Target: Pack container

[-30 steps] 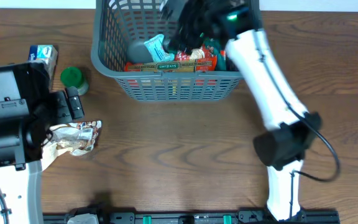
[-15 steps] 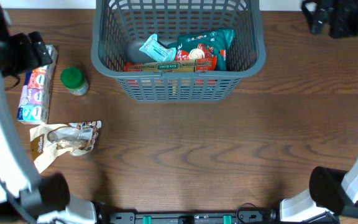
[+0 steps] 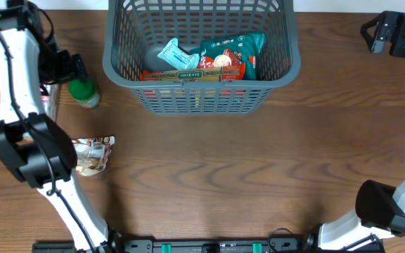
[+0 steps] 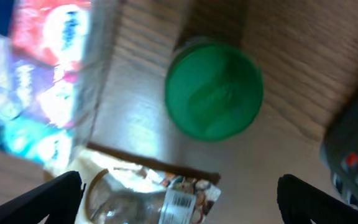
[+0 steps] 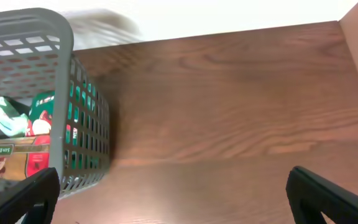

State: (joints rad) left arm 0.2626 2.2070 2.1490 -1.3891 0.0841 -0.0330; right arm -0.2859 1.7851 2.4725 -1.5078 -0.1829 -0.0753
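The dark grey lattice basket (image 3: 200, 91) stands at the back middle and holds a teal packet (image 3: 234, 53), a light blue packet (image 3: 174, 55) and a red box (image 3: 188, 74). It also shows in the right wrist view (image 5: 36, 37) and at the edge of the left wrist view (image 4: 353, 155). My left gripper (image 3: 67, 70) hovers open and empty by a green-lidded jar (image 3: 83, 90). In the left wrist view my fingers (image 4: 179, 199) straddle a beige snack packet (image 4: 148, 196), with the green lid (image 4: 214, 90) above it. My right gripper (image 3: 382, 31) is open and empty at the far right (image 5: 179, 193).
A colourful tissue pack (image 4: 39, 81) lies left of the jar, mostly hidden under my left arm in the overhead view. The beige snack packet (image 3: 90, 154) lies on the wooden table (image 3: 223, 176) at the front left.
My right arm has left the basket and swung to the far right. My left arm has swung in from the far left to beside the green-lidded jar.
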